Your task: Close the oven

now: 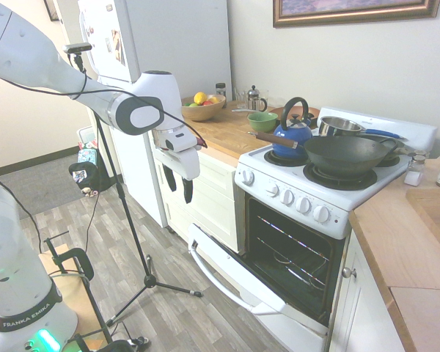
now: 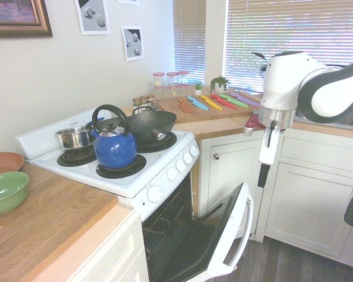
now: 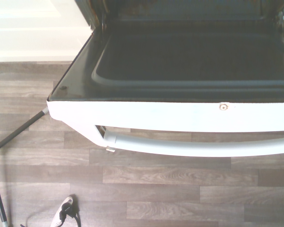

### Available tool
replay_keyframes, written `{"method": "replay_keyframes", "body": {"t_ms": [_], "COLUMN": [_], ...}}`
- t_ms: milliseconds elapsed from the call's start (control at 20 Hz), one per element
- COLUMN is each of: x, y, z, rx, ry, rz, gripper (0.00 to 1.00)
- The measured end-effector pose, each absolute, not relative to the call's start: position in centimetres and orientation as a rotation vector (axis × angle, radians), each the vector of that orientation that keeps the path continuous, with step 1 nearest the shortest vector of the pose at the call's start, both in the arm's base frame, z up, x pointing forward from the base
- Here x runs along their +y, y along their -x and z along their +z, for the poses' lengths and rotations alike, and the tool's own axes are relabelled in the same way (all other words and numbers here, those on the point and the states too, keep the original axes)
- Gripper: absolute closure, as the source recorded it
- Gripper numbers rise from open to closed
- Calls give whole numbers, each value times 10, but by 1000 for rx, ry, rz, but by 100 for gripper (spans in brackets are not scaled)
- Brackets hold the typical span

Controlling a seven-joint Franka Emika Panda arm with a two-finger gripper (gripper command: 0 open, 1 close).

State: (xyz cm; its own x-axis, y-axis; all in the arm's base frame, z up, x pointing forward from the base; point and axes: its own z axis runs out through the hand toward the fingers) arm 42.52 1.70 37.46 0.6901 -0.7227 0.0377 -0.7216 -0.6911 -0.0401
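Oven (image 1: pixel 295 253) is seen in the first exterior view between two counters, its door (image 1: pixel 238 279) dropped partly open; "FRANKA EMIKA" is printed on the arm (image 1: pixel 22 268), and the gripper's (image 1: pixel 180 189) fingers are spread. In the second, a blue kettle (image 2: pixel 115 150) is set near the stovetop's (image 2: pixel 106 179) front left corner. In the wrist view, the white handle (image 3: pixel 199 147) is shown along the door's outer edge.

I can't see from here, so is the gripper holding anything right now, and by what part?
Nothing is held: the gripper hangs above the oven door's handle, with nothing between its fingers.
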Motion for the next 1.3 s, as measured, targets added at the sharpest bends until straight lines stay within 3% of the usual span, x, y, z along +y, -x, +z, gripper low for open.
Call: {"method": "replay_keyframes", "body": {"t_ms": [350,700,1000,1300], "x": [13,-31,-63,-71], "y": [-436,-462,-491,-482], "z": [379,245,180,121], "rx": [1290,1337,1308,1266], "ry": [2920,2942,2885,2890], "rz": [-57,227,335,470], "gripper": [0,0,0,0]}}
